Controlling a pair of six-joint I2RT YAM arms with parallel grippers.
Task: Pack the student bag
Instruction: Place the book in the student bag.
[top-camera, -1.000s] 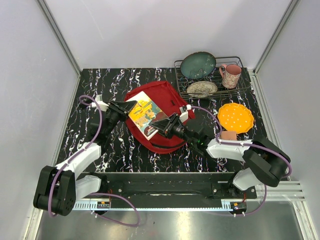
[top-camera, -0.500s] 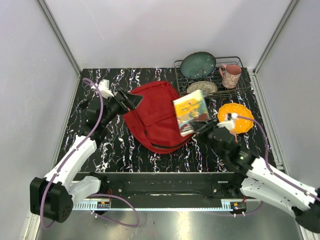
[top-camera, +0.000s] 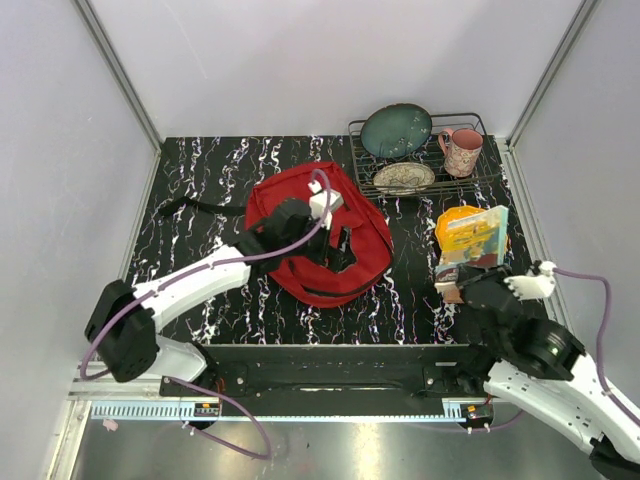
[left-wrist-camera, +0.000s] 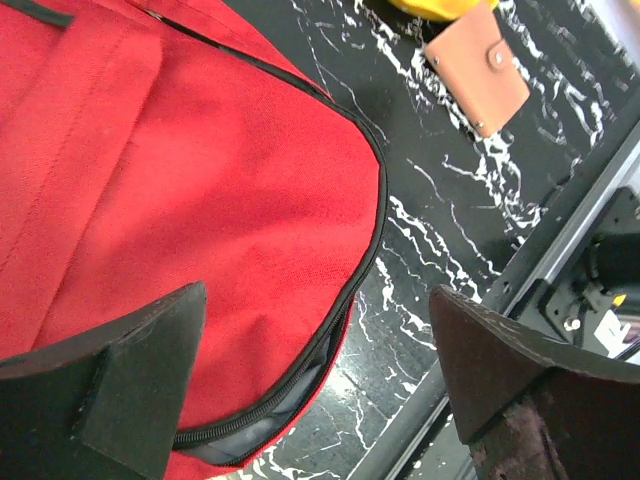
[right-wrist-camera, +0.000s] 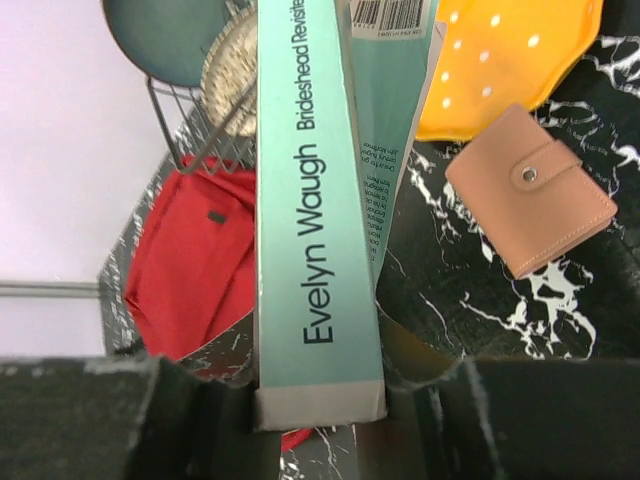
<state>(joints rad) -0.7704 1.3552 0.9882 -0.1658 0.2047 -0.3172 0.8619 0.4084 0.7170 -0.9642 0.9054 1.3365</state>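
Red student bag (top-camera: 365, 250) lies on the marbled surface (top-camera: 210, 170) beneath the left gripper (left-wrist-camera: 315, 340), jaws spread wide and empty. Right of the bag, the right gripper (right-wrist-camera: 320, 400) pinches a teal-spined book (right-wrist-camera: 315, 250); a tan wallet (right-wrist-camera: 530, 190) also waits there. Packing looks barely begun.

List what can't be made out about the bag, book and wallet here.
- Bag opening: top view, left arm lies across it; left wrist view cut off by the edge.
- Wallet: top view, partly behind the book.
- Book's cover text: top view, too small.
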